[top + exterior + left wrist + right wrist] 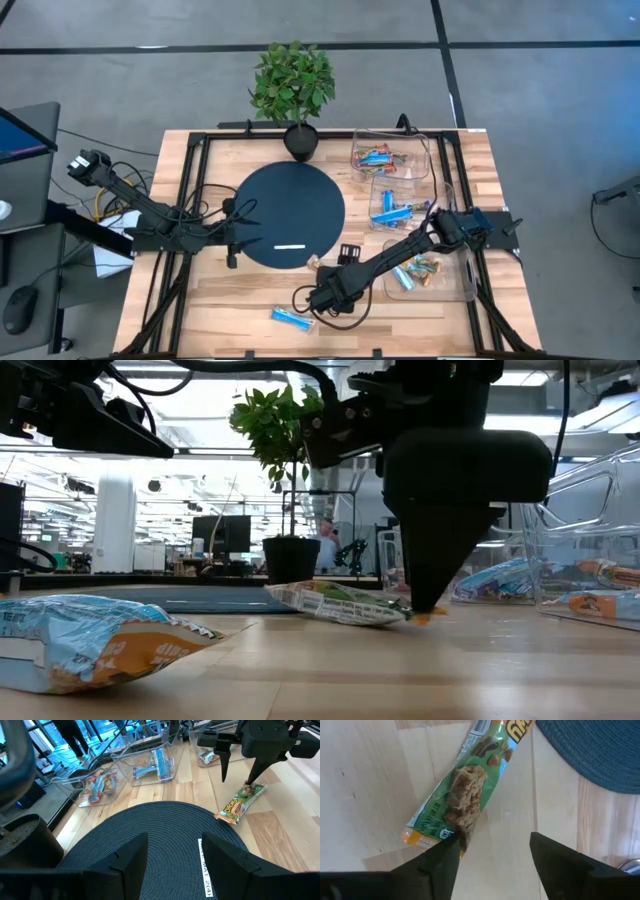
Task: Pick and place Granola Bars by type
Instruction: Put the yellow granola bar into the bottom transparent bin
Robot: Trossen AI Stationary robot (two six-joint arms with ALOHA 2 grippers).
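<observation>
We see the right gripper [492,852], fingers spread, over a green foil-wrapped granola bar [462,790] lying flat on the wooden table [220,300], long axis toward the round dark-blue mat [290,215] just beside.

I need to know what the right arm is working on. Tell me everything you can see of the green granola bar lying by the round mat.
The green granola bar wears a glossy foil wrapper printed with a bar picture, yellow lettering and an orange end. It lies flat, unopened, on the wooden table, just off the dark woven mat's edge. The open right gripper stands over its orange end, one finger at the wrapper; it is not gripped.
</observation>
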